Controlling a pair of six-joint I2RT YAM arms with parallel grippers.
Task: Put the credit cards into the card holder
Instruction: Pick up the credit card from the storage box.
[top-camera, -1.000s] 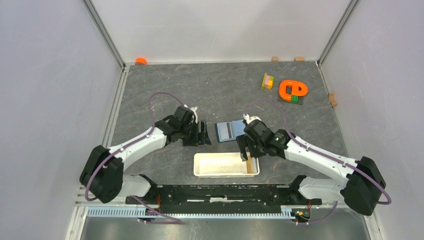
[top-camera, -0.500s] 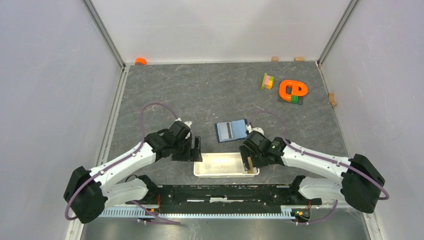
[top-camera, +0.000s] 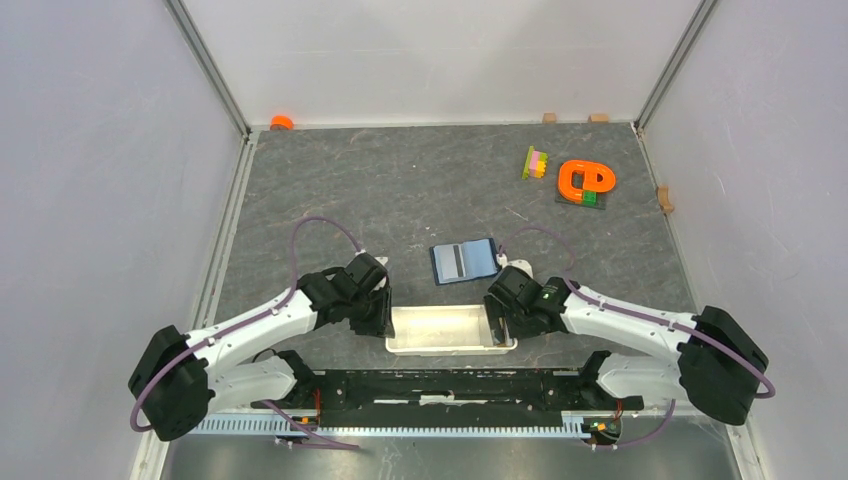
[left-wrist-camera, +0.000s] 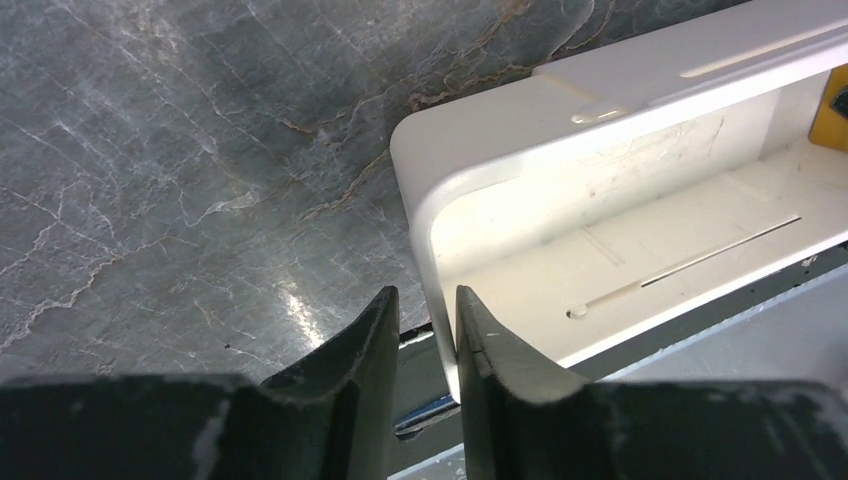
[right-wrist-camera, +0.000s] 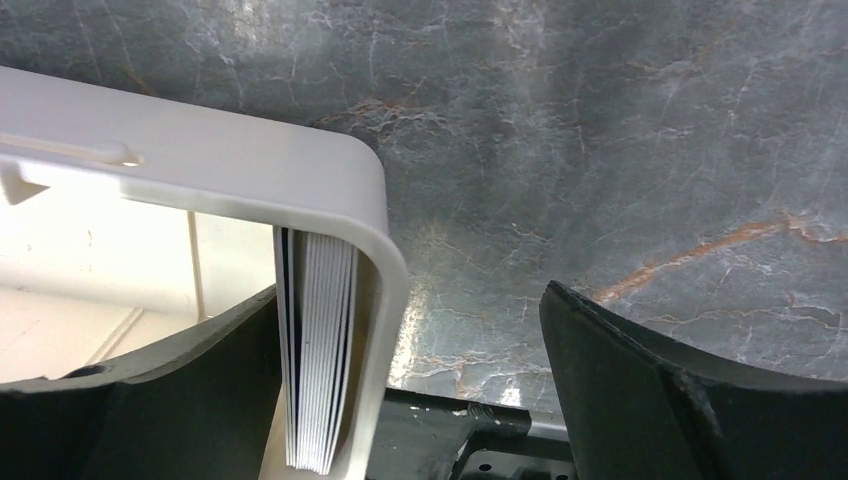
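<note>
grey marbled table (right-wrist-camera: 600, 150), credit cards (right-wrist-camera: 318, 350) within spread right pincer (right-wrist-camera: 410, 300)

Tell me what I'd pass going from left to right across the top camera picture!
orange cap → left gripper → tray → right gripper → blocks → orange loop → wooden block
</note>
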